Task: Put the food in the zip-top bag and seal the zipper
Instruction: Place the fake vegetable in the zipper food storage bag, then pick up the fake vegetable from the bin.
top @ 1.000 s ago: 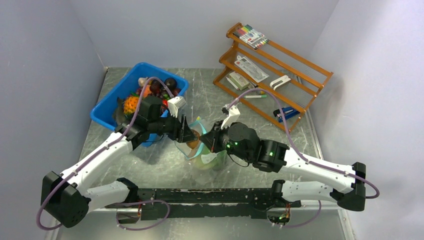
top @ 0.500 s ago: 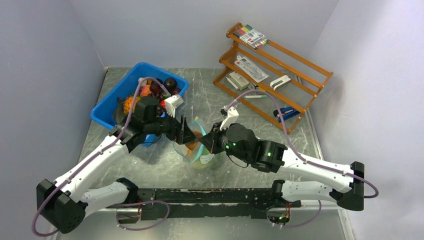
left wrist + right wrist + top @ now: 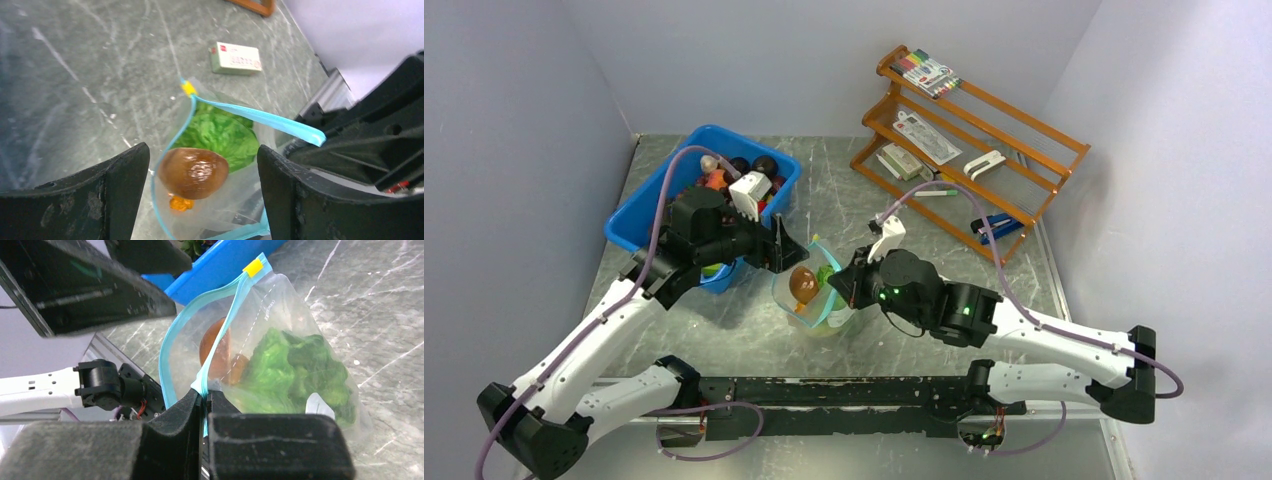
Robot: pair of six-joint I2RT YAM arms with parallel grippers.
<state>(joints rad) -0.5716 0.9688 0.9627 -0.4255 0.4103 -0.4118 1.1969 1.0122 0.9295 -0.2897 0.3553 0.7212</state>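
Two-arm view. Far-left corner: blue bin (image 3: 639, 215). Centre, toward near edge: left gripper (image 3: 202, 152) spread wide above zip-top bag (image 3: 300, 325) holding brown round fruit (image 3: 194, 172), lettuce (image 3: 220, 135), orange piece (image 3: 180, 202). Rightward: right gripper (image 3: 205, 395) pinching zipper (image 3: 255, 118), bag mouth open.

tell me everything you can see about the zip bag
The zip bag is clear, thin, crinkly plastic with a teal zipper edging its mouth and a yellow tip at one end. It hangs above the grey table with its mouth open and facing up. The right gripper is shut on the zipper strip, holding that edge up. Inside lie green lettuce, a brown fruit and a small orange piece.
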